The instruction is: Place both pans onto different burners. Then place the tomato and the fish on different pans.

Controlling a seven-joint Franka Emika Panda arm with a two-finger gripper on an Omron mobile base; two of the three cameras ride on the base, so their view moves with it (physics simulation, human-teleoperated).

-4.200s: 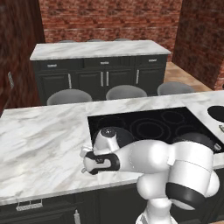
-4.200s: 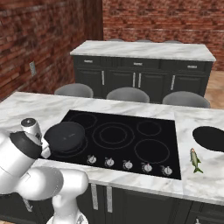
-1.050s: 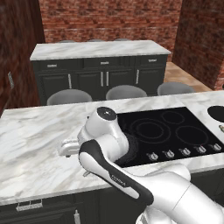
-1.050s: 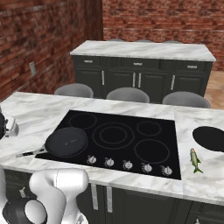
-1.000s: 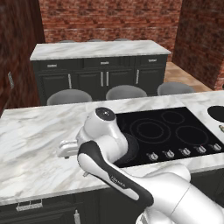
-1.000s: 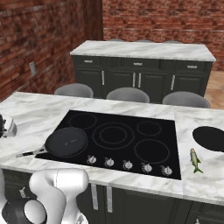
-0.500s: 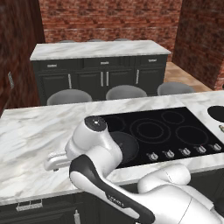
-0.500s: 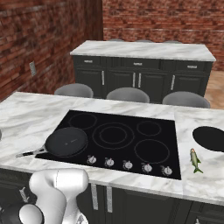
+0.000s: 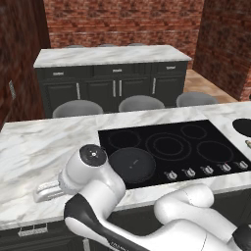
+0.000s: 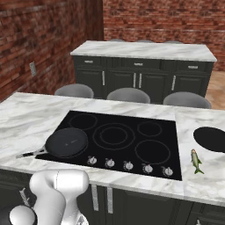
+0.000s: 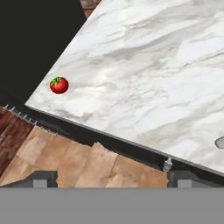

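One pan (image 10: 67,142) sits on the front-left burner of the cooktop (image 10: 132,115), its thin handle reaching out over the marble toward the left edge; the second pan (image 10: 212,139) lies off the glass on the tabletop (image 10: 26,115) at the far right, so I judge only half of the first step done; the fish (image 10: 195,161) lies on the marble just in front of that second pan, near the cooktop's right edge, and touches neither; the tomato (image 11: 59,85) rests on the marble close to a corner of the tabletop, well apart from both pans, and I see it from my hand camera with my jaws (image 11: 110,177) standing wide apart and holding nothing; what is left, as I read it, is to move the right-hand pan to a free burner, then carry the tomato to one pan and the fish to the other; the remaining ring outlines on the glossy black glass are bare, with a row of small silver knobs (image 10: 128,165) along its front; the tabletop is white marble veined with grey over dark cabinets; beyond it stand three grey stools (image 10: 128,95), a second dark counter with a marble top (image 10: 143,49), and red brick walls (image 10: 44,30); below the tabletop's edge a wood-plank floor (image 11: 65,157) shows.
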